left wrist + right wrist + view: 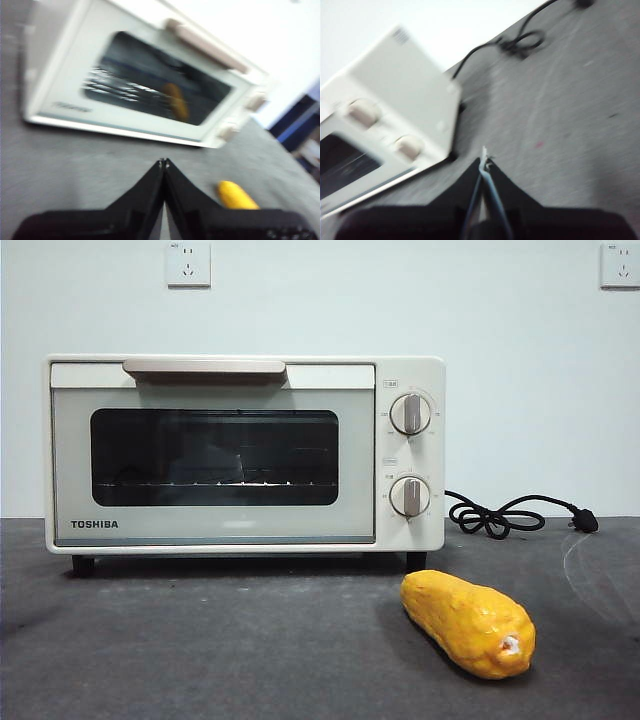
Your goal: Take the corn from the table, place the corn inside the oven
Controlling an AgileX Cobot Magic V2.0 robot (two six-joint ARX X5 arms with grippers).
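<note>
The yellow-orange corn point(468, 624) lies on the dark grey table point(220, 640), in front of the oven's right corner, whitish stub end toward the front. The cream TOSHIBA oven point(245, 452) stands at the back with its door closed. Neither arm shows in the front view. In the left wrist view my left gripper point(163, 162) is shut and empty above the table, facing the oven point(140, 85); the corn point(236, 196) lies apart from it, off to one side. My right gripper point(484, 161) is shut with nothing in it, near the oven's knob end point(390, 125); the corn is out of that view.
A black power cord point(510, 515) with its plug lies coiled on the table right of the oven, also seen as the cord point(520, 42) in the right wrist view. Two wall sockets point(188, 264) sit high on the white wall behind.
</note>
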